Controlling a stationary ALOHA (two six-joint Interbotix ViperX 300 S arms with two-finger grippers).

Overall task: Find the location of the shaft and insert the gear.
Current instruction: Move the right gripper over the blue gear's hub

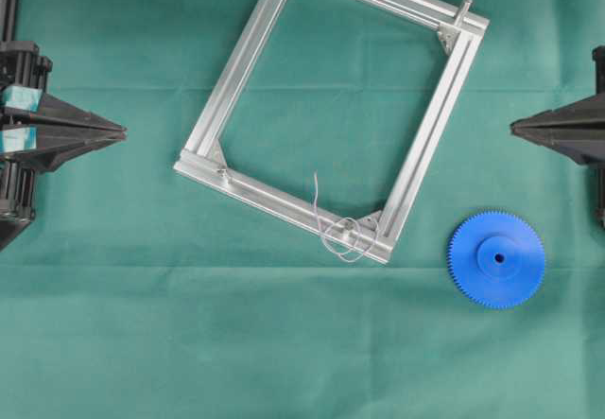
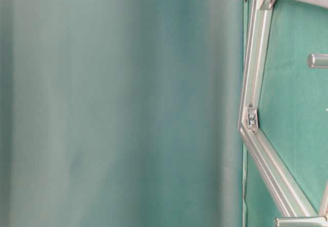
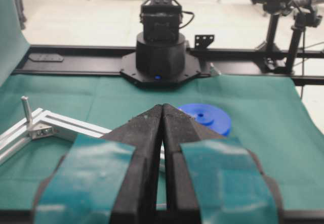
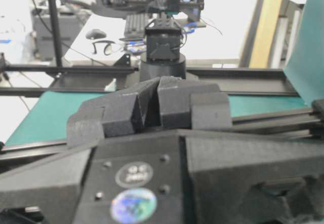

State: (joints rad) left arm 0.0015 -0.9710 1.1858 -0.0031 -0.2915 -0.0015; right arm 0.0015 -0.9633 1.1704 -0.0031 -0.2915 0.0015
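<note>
While nothing lies inside, frame (image 1: 333, 109) bounds bare cloth (image 1: 326, 121)

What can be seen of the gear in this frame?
The gear is a bright blue wheel, plastic by its look, with fine teeth round its rim, a raised round hub and a small centre hole. It lies flat on the green cloth, just outside the frame's lower right corner. It touches only the cloth; both grippers are far off. The left wrist view shows it partly hidden.

gear (image 1: 497, 259) bright blue | frame (image 1: 233, 92) silver | cloth (image 1: 142, 324) green
</note>
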